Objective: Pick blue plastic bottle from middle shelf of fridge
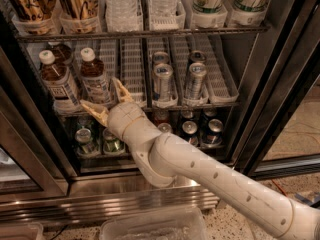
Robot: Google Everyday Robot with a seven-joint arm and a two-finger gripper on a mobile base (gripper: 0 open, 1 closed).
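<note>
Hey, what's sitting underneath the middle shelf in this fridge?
Below the middle shelf stand short green cans on the left and darker cans on the right. The open gripper, at the blue plastic bottle, and its arm cover most of what stands between.

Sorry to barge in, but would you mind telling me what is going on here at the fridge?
The robot's arm reaches into the open fridge, toward the middle shelf. Its claw is open at the front of that shelf, one finger on each side of the lower part of the blue plastic bottle. Nothing is gripped yet: the bottle stands upright beside a second similar bottle, with tall silver cans further right.
</note>
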